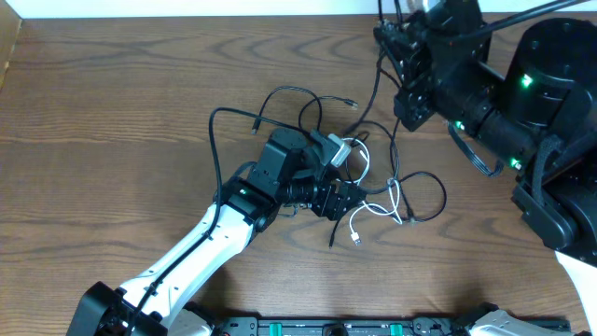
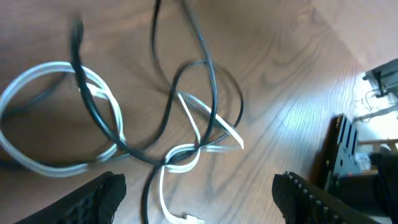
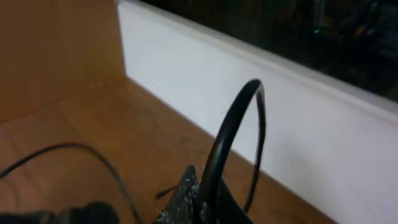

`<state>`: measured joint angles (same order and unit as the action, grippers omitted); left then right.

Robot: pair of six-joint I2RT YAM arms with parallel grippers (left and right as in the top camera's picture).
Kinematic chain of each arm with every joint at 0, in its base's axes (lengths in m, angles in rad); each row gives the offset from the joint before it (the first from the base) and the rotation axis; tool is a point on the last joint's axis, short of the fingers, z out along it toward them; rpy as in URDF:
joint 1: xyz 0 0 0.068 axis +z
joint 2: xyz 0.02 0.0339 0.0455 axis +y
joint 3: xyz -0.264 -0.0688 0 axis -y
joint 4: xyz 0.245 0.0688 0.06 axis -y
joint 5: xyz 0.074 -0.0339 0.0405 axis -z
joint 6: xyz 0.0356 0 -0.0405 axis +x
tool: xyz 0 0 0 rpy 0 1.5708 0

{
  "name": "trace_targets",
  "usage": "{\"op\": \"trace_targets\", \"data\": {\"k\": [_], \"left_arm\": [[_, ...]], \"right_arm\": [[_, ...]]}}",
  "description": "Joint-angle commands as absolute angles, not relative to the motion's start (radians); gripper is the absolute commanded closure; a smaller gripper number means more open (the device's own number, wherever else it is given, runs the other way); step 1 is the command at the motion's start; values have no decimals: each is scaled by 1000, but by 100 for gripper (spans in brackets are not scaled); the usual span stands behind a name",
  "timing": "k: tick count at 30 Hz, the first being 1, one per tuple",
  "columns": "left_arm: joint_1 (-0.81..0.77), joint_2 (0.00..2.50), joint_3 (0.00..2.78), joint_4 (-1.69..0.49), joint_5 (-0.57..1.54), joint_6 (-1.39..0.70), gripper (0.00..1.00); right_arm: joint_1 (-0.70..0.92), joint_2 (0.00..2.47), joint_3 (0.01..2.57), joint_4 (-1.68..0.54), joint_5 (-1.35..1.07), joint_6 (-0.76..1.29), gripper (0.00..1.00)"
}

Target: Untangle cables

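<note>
The cables lie in a tangle at mid-table: a white cable (image 1: 358, 227) with a small plug, looped through thin black cables (image 1: 424, 196). In the left wrist view the white cable (image 2: 56, 118) makes wide loops crossed by black cables (image 2: 211, 93). My left gripper (image 1: 357, 202) hovers low over the tangle, open (image 2: 199, 208), with the white cable's end and a black strand lying below its fingers (image 2: 93, 199), untouched. My right gripper (image 1: 385, 37) is high above the table, shut (image 3: 200, 196) on a black cable (image 3: 233, 118) that arches up from its jaws and runs back to the tangle (image 1: 378, 89).
A white wall (image 3: 249, 87) runs along the table's far edge, beyond the right gripper. The right arm's bulky body (image 1: 522, 103) and its thick wires (image 1: 471, 154) fill the right side. One black cable (image 1: 216, 140) loops leftward beside the left arm (image 1: 187, 257).
</note>
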<state>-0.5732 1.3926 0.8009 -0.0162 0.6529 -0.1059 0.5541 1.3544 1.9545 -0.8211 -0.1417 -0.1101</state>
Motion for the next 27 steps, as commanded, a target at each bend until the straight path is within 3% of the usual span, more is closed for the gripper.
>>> {"op": "trace_targets", "data": {"k": [1,8,10,14,27], "left_arm": [[-575,1391,808,64,666,-92,19],[-575,1391,808,271,582,-199,19],[-575,1391,808,331,532,-221,11],[-575,1391,808,447,448,-252,6],[-575,1391,808,692,366,-370,5]], "right_arm": [[557,1354,1963,-841,-223,-105,99],[557,1370,1963,-878,-292,-106,99],[557,1372,1963,-897,-321,-106,99],[557,1373,1963,-947,-348,-123,99],[558,1373,1963,-1051,-404,-145,99]]}}
